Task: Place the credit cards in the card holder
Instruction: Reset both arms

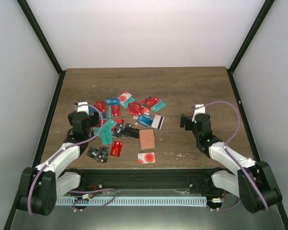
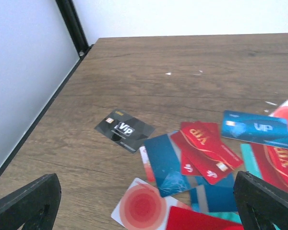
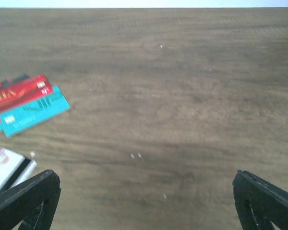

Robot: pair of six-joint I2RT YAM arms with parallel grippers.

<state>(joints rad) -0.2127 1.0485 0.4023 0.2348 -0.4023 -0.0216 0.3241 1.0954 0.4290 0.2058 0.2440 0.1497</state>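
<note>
Many credit cards (image 1: pixel 129 112) in red, teal, blue, black and white lie scattered left of the table's centre. The tan card holder (image 1: pixel 147 139) lies flat near the front, with a white red-dot card (image 1: pixel 146 157) in front of it. My left gripper (image 1: pixel 89 115) is open and empty, raised over the left side of the pile. Its view (image 2: pixel 144 211) shows a white red-dot card (image 2: pixel 141 206), red cards (image 2: pixel 209 148) and a black Vip card (image 2: pixel 125 130). My right gripper (image 1: pixel 186 120) is open and empty over bare wood (image 3: pixel 144 211), right of the cards. The holder is outside both wrist views.
A black frame post (image 2: pixel 74 24) and a white wall border the table's left edge. In the right wrist view a red card (image 3: pixel 19 91), a teal card (image 3: pixel 33 111) and a white black-striped card (image 3: pixel 5 167) lie at the left.
</note>
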